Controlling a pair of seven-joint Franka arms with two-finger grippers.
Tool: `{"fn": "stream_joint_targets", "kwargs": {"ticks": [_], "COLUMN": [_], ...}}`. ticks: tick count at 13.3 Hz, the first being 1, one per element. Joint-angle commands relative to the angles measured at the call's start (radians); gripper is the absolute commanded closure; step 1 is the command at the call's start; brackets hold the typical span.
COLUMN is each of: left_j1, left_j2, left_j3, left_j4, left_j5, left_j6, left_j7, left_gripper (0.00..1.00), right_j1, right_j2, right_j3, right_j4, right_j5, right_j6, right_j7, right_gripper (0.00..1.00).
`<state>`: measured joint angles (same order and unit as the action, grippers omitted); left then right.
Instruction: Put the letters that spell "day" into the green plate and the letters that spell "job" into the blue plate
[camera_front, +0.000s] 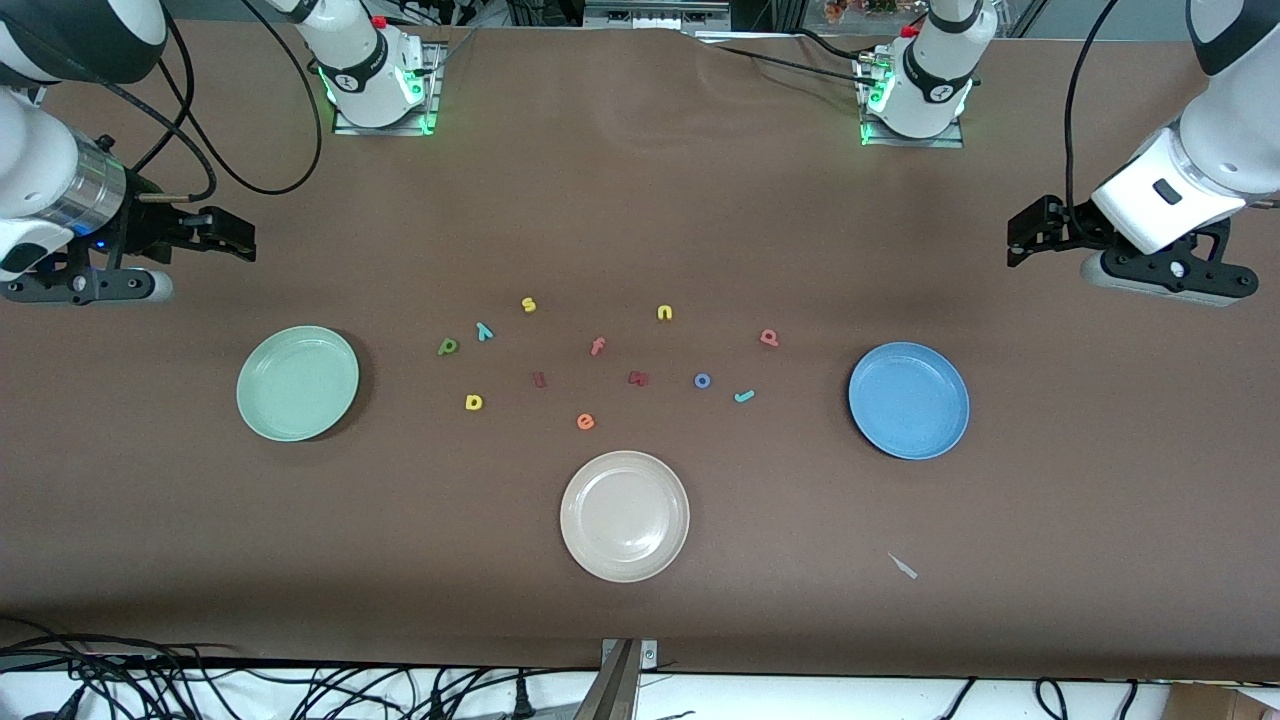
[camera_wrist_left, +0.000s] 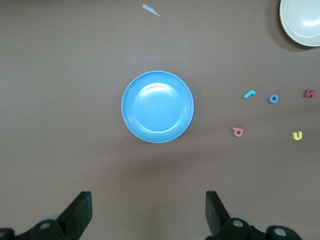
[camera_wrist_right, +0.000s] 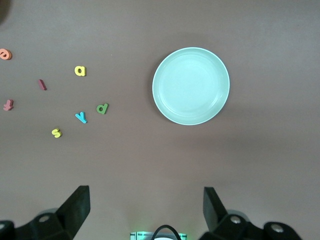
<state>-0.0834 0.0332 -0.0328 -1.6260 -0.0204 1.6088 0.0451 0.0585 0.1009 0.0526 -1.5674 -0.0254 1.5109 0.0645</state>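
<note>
Wide shot from the front: all three plates empty, every letter loose on the table between them. The green plate (camera_front: 298, 383) sits mid-left of the frame, the blue plate (camera_front: 909, 400) mid-right, the cream plate (camera_front: 625, 516) low centre. Only this view shows the whole spread.

The d (camera_front: 448, 347), y (camera_front: 484, 332) and a (camera_front: 474, 402) cluster left of centre; the o (camera_front: 702, 380), j (camera_front: 744, 396) and b (camera_front: 769, 338) right of centre. Among them lie a yellow s (camera_front: 528, 305), yellow n (camera_front: 664, 313), an f (camera_front: 597, 346) and an orange e (camera_front: 585, 421).

The left wrist view catches the blue plate dead centre, the j, o and b at right, and the cream plate cut off at the upper right corner. The right wrist view has the green plate, with d, y, a at left.

The left gripper (camera_front: 1020, 238) hangs at the frame's right edge, fingers spread, holding nothing. The right gripper (camera_front: 235, 237) mirrors it at the left edge, equally wide and unladen.

Two dark red letters near centre are hard to read against the brown cloth.
</note>
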Motion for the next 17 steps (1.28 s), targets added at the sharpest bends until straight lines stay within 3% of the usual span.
{"fn": "stream_joint_targets", "kwargs": {"ticks": [1, 17], "left_j1": [0.002, 0.004], "left_j2": [-0.009, -0.009], "left_j3": [-0.002, -0.002], "left_j4": [-0.003, -0.003], "left_j5": [-0.012, -0.012], "left_j6": [0.003, 0.003], "left_j7": [0.016, 0.016], "left_gripper": [0.00, 0.00], "right_j1": [-0.003, -0.003], "right_j2": [-0.009, -0.009], "right_j3": [-0.002, -0.002], "right_j4": [-0.008, -0.008], "right_j5": [0.021, 0.019], "right_j6": [-0.001, -0.003], "right_j7": [-0.006, -0.020], "right_gripper": [0.00, 0.00]}}
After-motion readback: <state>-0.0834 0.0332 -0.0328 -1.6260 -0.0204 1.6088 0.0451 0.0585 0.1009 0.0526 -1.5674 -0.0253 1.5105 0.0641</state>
